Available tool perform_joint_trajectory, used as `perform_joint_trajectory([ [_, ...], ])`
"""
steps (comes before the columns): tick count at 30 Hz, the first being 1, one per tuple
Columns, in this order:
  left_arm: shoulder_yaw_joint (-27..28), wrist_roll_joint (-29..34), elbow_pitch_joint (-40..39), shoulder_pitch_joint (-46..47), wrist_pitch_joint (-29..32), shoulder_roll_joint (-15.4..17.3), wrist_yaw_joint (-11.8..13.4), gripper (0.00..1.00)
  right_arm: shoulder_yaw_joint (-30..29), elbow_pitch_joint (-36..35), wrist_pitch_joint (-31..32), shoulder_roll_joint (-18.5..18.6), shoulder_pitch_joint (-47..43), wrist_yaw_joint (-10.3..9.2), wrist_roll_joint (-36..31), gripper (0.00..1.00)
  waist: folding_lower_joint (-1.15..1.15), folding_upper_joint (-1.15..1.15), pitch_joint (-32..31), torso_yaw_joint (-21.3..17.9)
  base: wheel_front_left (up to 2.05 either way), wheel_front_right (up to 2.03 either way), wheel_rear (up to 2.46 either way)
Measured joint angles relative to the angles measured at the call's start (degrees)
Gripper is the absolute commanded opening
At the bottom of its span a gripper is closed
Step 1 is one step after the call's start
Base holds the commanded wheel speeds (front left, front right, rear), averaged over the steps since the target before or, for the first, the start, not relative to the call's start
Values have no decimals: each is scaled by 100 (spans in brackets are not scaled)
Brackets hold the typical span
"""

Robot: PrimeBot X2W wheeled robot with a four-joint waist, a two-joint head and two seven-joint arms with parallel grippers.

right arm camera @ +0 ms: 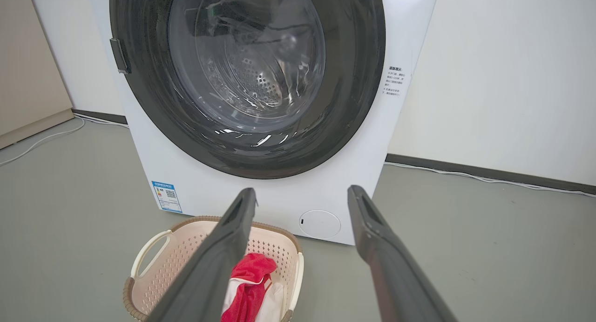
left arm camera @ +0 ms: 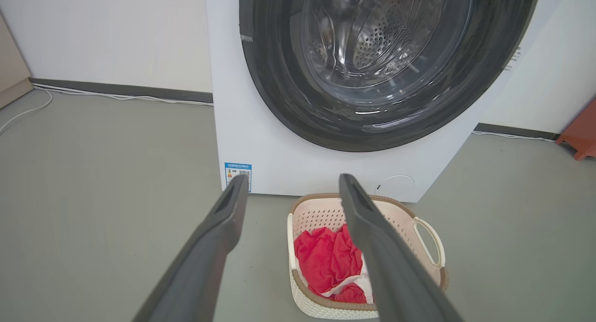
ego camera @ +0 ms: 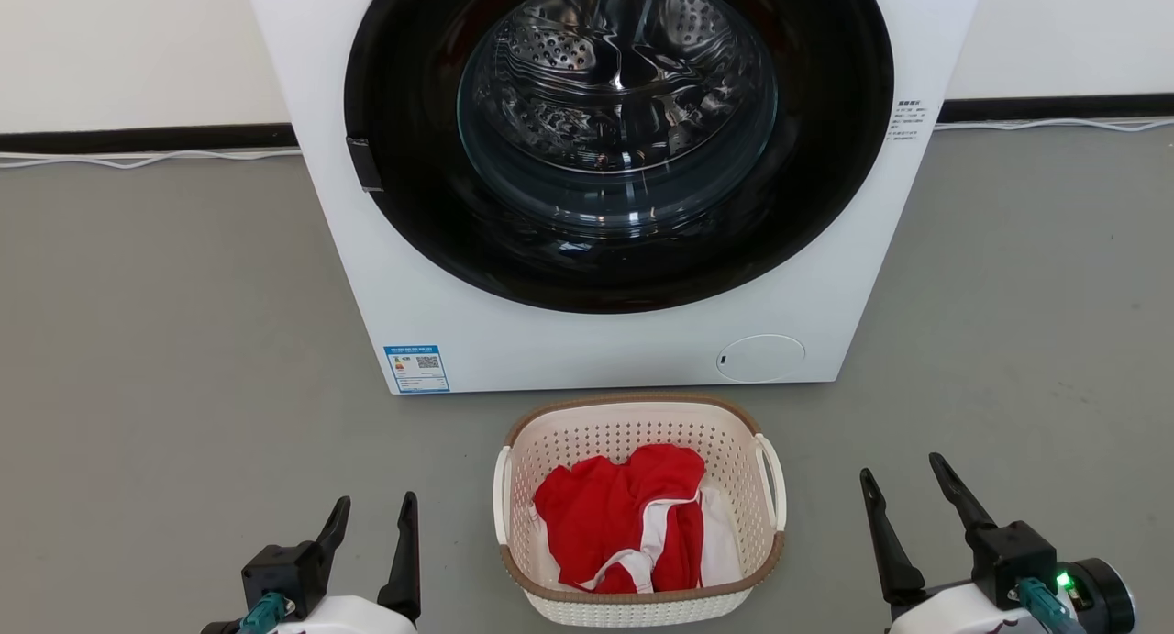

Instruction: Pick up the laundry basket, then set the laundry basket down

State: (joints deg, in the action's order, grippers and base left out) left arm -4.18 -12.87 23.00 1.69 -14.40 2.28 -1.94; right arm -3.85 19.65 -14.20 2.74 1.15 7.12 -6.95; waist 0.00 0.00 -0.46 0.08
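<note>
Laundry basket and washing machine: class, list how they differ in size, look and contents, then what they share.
Size: the laundry basket is far smaller than the washing machine. Look: the basket has perforated cream walls and a brown rim; the machine has smooth white panels and a dark round door. Contents: the basket holds red-and-white clothes; the machine's steel drum looks empty. Both stand on the grey floor.

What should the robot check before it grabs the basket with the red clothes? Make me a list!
1. The left gripper and right gripper are open: ok.
2. The laundry basket stands upright on the floor: ok.
3. Both side handles are uncovered: ok.
4. The red clothes are tucked inside: ok.
5. Grippers touching the handles: not ok, both are off to the sides.
6. Basket's weight: cannot tell.
</note>
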Motion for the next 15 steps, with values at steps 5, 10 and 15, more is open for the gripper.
perform_joint_trajectory([
  [5, 3, 0, 13, 0, 0, 0, 0, 100, -2, 10, 0, -1, -1, 0, 47, 100, 0, 0, 6, -3, 0, 0, 0],
  [10, 2, 0, 22, 0, 0, 0, -1, 100, -8, 16, 0, -1, 0, 0, 51, 100, 0, 0, 34, -11, 0, 0, 0],
  [15, -3, 0, 31, 10, 0, 0, -1, 100, -37, 16, 0, -2, 3, 1, 49, 100, 0, 0, 86, -14, 0, 0, 0],
])
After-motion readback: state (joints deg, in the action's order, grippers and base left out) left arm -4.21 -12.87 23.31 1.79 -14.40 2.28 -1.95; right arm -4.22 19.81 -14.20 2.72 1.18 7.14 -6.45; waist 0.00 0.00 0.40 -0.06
